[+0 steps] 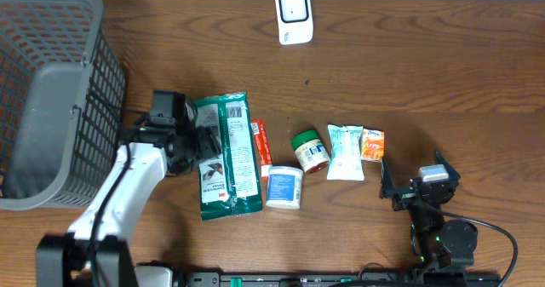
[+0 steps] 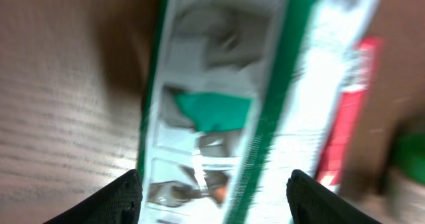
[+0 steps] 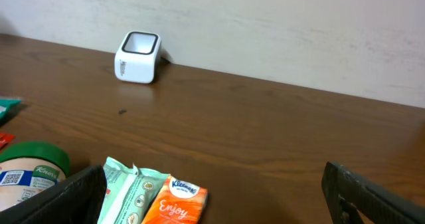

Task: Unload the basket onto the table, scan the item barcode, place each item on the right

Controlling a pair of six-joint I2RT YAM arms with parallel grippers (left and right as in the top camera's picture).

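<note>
A green and white bag [image 1: 228, 155] lies flat on the table, left of centre. My left gripper [image 1: 197, 142] hovers over its left edge. In the left wrist view the bag [image 2: 226, 84] runs down the middle of the blurred frame, and the left gripper [image 2: 214, 194] is open, one black finger [image 2: 123, 197] on each side of the bag's width. The white barcode scanner [image 1: 294, 14] stands at the table's far edge and also shows in the right wrist view [image 3: 138, 56]. My right gripper [image 1: 415, 183] sits at the front right, open and holding nothing [image 3: 216, 197].
Right of the bag lie a red box [image 1: 261, 146], a white tub [image 1: 283, 187], a green-lidded jar [image 1: 310, 151], a mint wipes pack [image 1: 346, 151] and an orange tissue pack [image 1: 372, 144]. A grey mesh basket [image 1: 51, 91] fills the far left.
</note>
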